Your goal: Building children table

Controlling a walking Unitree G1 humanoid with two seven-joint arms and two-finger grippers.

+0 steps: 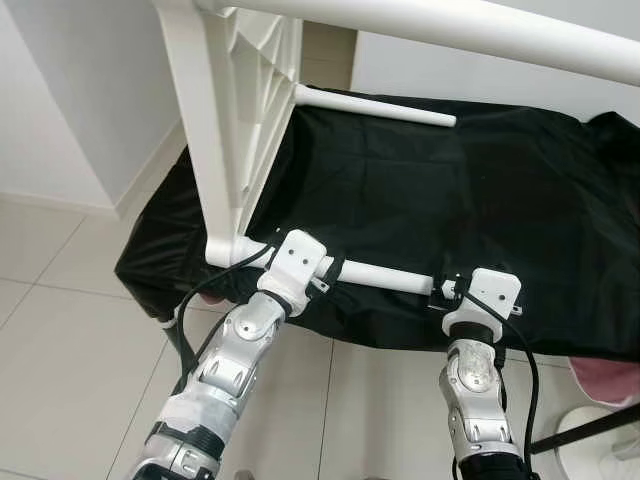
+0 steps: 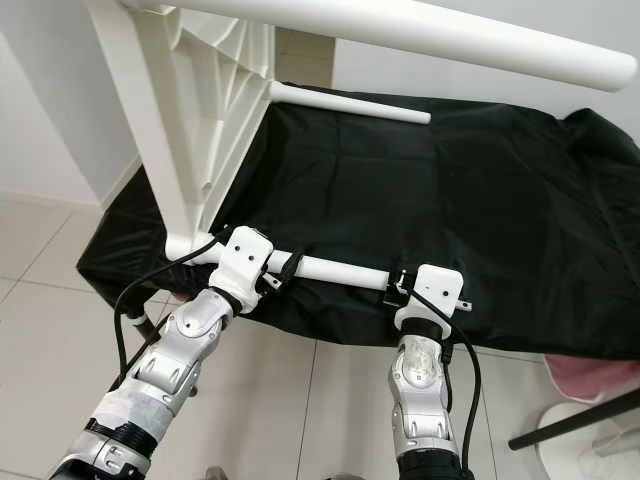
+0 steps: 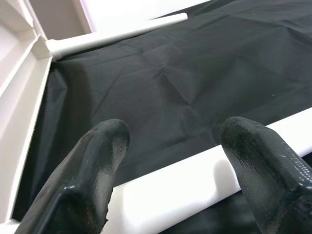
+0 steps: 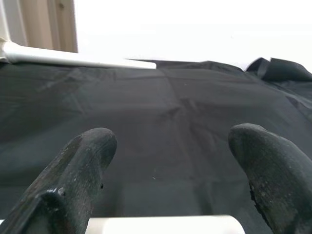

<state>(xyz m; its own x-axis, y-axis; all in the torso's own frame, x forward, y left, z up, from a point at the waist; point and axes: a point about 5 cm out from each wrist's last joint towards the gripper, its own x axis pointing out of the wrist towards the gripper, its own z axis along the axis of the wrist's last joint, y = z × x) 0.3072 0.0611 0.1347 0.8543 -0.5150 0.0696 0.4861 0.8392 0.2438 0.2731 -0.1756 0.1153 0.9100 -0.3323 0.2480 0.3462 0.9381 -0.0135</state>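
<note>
Both open pincers, left pincer [image 3: 168,180] and right pincer [image 4: 168,185], reach across the round white plastic table leg [image 1: 385,277] over the black cloth-covered tabletop [image 1: 450,200].

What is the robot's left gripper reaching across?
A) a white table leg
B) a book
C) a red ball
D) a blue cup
A: the left gripper has its two black fingers across the near white table leg, which lies over the black cloth and joins the white table at its corner.
</note>
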